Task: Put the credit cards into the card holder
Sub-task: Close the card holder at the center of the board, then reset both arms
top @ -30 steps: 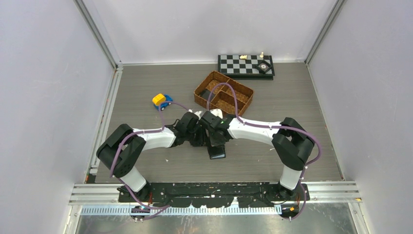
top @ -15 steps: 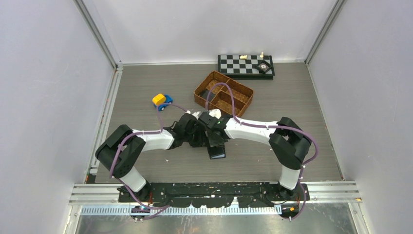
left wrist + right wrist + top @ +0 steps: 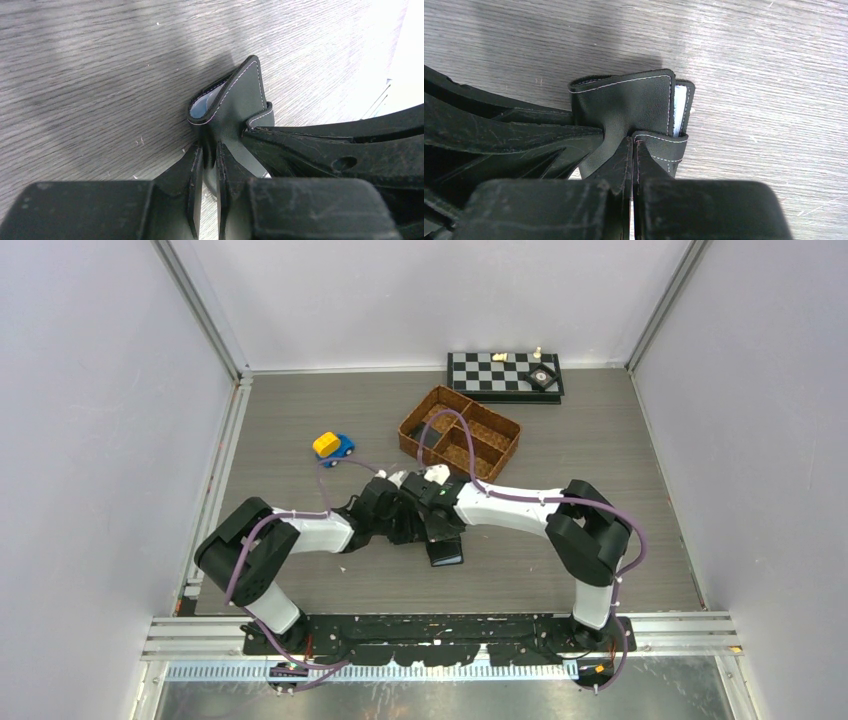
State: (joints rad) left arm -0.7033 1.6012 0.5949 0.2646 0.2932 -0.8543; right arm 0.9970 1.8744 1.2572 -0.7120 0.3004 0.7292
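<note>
both arms met over the middle of the counter, a little toward its near edge. the left gripper (image 3: 209, 150) was almost closed, its fingers pinching a leather flap of the card holder (image 3: 239, 97). the right gripper (image 3: 633, 142) was clamped tight on another flap of the same wallet. the holder was folded and held between them, a pale sleeve (image 3: 680, 112) showing between its flaps. whether it touched the wood i could not tell. a wicker basket (image 3: 460, 433) and a toy car (image 3: 333, 446) sat farther back, and a chessboard (image 3: 505, 375) lay at the far edge.
</note>
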